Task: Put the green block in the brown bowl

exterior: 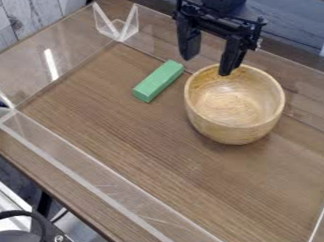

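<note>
In the single camera view, a small flat bright-green rectangular block [158, 80] lies on the wood-grain counter [137, 152] a little left of the frame's centre, set on a diagonal with one end toward the upper right. Just to its right, apart from it, stands the round light-brown wooden bowl [235, 105] with thick walls; its hollow holds nothing. Above the bowl's upper rim, at the top centre of the frame, hangs the black claw [210, 53], pointing down with its two fingers spread wide and gripping nothing. A clear plastic wall [70, 155] borders the counter, and a small clear bracket [116, 24] stands at the upper left.
</note>
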`<action>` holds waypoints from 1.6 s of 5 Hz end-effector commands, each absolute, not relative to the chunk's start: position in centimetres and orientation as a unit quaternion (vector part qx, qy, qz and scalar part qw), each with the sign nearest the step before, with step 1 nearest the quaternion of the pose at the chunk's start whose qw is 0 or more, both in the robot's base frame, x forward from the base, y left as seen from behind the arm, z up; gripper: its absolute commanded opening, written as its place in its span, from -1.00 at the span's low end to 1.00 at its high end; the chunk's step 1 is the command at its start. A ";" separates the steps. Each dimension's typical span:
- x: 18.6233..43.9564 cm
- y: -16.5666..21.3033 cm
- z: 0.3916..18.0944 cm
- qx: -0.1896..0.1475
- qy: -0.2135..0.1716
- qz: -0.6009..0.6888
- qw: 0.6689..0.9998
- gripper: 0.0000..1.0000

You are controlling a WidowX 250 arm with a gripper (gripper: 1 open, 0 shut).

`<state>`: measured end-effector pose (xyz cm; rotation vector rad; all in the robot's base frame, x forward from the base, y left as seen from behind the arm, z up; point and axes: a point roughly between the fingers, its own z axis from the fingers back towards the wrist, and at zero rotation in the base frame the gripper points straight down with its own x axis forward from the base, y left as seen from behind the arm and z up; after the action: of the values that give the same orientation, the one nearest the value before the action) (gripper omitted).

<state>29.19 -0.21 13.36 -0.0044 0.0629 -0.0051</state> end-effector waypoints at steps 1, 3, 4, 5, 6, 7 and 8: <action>29.2 1.1 12.7 0.003 0.035 0.003 0.999 1.00; 28.7 4.9 11.6 0.012 0.037 0.011 0.999 1.00; 28.8 6.6 10.9 0.015 0.038 0.013 0.999 1.00; 29.2 7.4 10.1 0.017 0.040 0.016 0.999 1.00; 29.6 8.0 9.1 0.015 0.036 0.013 0.999 1.00; 30.2 8.6 8.3 0.014 0.032 0.013 0.999 1.00; 31.0 9.2 7.7 0.013 0.026 0.014 0.999 1.00</action>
<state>30.01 8.44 5.99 0.0101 0.1176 0.0200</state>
